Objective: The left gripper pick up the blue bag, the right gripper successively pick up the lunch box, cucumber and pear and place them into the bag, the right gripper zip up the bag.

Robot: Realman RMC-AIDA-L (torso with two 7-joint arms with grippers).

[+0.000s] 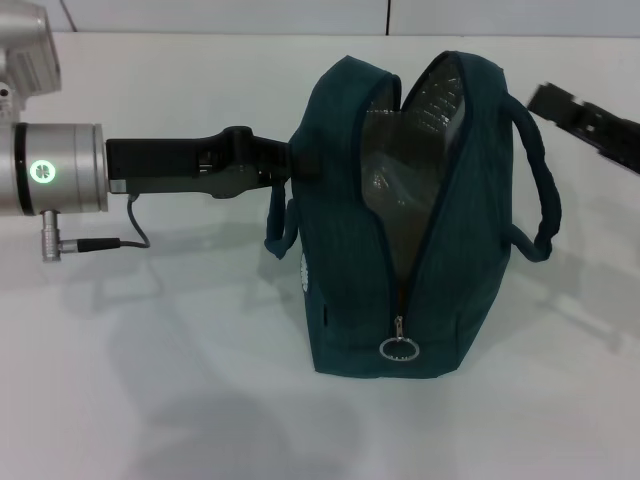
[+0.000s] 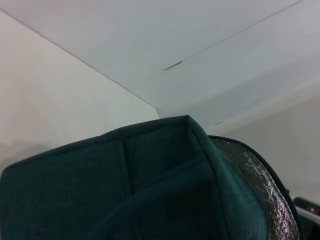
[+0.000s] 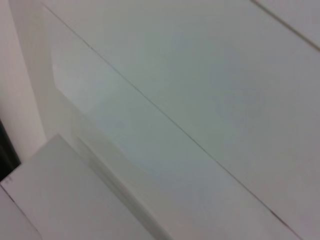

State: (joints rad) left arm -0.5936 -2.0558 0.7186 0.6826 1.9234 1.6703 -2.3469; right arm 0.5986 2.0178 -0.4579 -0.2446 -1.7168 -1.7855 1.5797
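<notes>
On the bench (image 1: pixel 150 400) the blue bag (image 1: pixel 350 300) stood upright, mouth gaping upward, the left gripper (image 1: pixel 285 165) pinching its side panel.

- The left gripper (image 1: pixel 285 168) reaches in level from the left, its tip at the upper left side of the bag (image 1: pixel 340 230).
- The right gripper (image 1: pixel 590 125) hangs off the bag's upper right, apart from it.

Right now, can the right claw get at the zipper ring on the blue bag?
Probably yes. The zipper ring hangs exposed at the blue bag's near end, nothing before it. The right claw sits beyond the far handle; it must come around.
</notes>
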